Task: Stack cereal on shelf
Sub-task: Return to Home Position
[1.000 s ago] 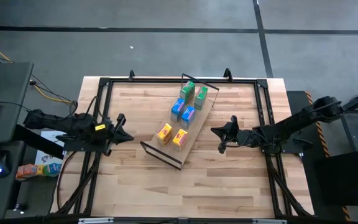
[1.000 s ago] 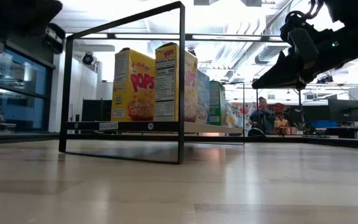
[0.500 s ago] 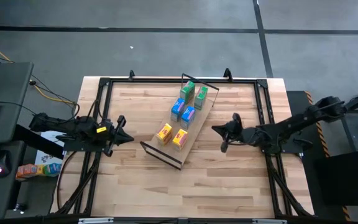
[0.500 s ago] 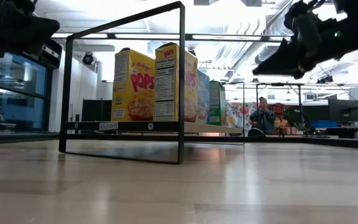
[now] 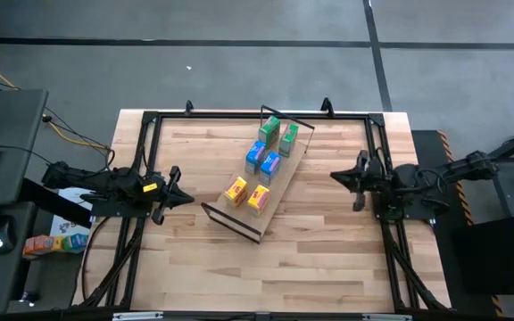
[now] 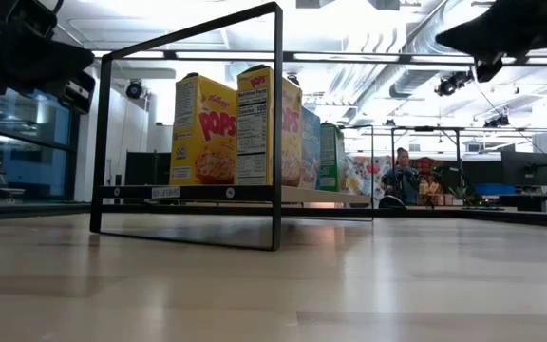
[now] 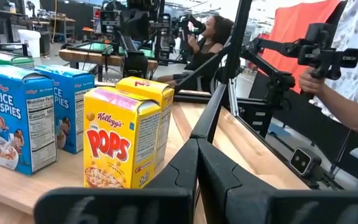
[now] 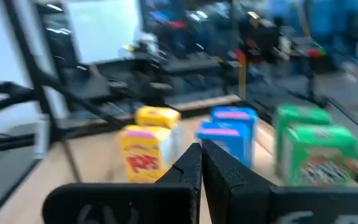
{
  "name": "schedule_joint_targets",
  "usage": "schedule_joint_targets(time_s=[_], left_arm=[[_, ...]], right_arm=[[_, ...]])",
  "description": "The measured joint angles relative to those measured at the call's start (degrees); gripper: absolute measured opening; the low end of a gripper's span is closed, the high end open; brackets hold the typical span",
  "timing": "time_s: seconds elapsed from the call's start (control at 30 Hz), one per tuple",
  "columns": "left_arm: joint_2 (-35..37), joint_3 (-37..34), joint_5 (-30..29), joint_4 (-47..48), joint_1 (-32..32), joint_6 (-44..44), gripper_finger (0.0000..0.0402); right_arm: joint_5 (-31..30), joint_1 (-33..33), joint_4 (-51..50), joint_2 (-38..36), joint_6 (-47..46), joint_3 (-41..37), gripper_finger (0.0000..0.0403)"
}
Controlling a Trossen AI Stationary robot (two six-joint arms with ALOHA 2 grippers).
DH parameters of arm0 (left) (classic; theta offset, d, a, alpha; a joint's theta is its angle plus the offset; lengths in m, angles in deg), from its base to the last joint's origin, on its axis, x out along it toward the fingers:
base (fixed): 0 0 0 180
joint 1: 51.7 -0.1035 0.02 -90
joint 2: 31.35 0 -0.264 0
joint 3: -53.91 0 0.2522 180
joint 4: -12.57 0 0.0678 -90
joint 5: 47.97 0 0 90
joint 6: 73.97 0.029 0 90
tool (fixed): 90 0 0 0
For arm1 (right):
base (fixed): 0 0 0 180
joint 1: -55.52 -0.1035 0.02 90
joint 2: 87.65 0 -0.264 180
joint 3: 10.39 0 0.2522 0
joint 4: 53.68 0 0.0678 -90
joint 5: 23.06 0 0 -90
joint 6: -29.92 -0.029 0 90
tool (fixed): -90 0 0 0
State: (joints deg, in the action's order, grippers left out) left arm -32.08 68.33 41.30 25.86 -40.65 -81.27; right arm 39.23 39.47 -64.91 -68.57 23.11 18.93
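The shelf (image 5: 281,179) is a light-wood board with black wire end frames, lying diagonally mid-table. Six cereal boxes stand upright on it in pairs: two green (image 5: 279,134) at the far end, two blue (image 5: 263,160) in the middle, two yellow (image 5: 247,193) at the near end. The left wrist view shows the yellow (image 7: 120,146) and blue (image 7: 8,127) boxes, the right wrist view all three pairs (image 8: 229,134). My left gripper (image 5: 175,185) hovers shut to the shelf's left. My right gripper (image 5: 357,178) hovers shut to its right. Neither touches anything.
A black metal frame (image 5: 239,116) runs around the tabletop, with rails along the left and right sides. Bare planks lie between each gripper and the shelf and along the near edge. People (image 7: 207,37) are in the room beyond the table.
My right gripper has drawn back from the shelf toward the table's right edge and risen, staying shut. The shelf and boxes have kept still.
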Motion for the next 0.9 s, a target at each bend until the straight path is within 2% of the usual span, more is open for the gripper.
schedule_joint_targets(time_s=[0.07,0.2,0.27,0.37,0.57,0.77,0.9], left_arm=[[0.0,0.0,0.0,0.1,0.0,0.0,0.0001],[0.0,0.0,0.0,0.0,0.0,0.0,0.0001],[0.0,0.0,0.0,0.0,0.0,0.0,0.0001],[0.0,0.0,0.0,0.0,0.0,0.0,0.0001],[0.0,0.0,0.0,0.0,0.0,0.0,0.0001],[0.0,0.0,0.0,0.0,0.0,0.0,0.0001],[0.0,0.0,0.0,0.0,0.0,0.0,0.0001]], right_arm=[[3.8,0.2,3.9,-2.3,3.0,-2.5,0.0000],[12.4,2.3,18.3,-3.4,10.5,-9.4,0.0000],[14.6,4.2,22.9,-3.3,12.2,-11.7,0.0000],[16.9,7.7,23.0,-3.5,12.5,-11.7,0.0000],[29.4,15.9,16.3,-3.5,9.2,-9.8,0.0000],[31.0,18.7,15.3,-3.4,9.6,-14.8,0.0000],[27.3,17.5,11.4,-3.2,8.3,-15.0,0.0000]])
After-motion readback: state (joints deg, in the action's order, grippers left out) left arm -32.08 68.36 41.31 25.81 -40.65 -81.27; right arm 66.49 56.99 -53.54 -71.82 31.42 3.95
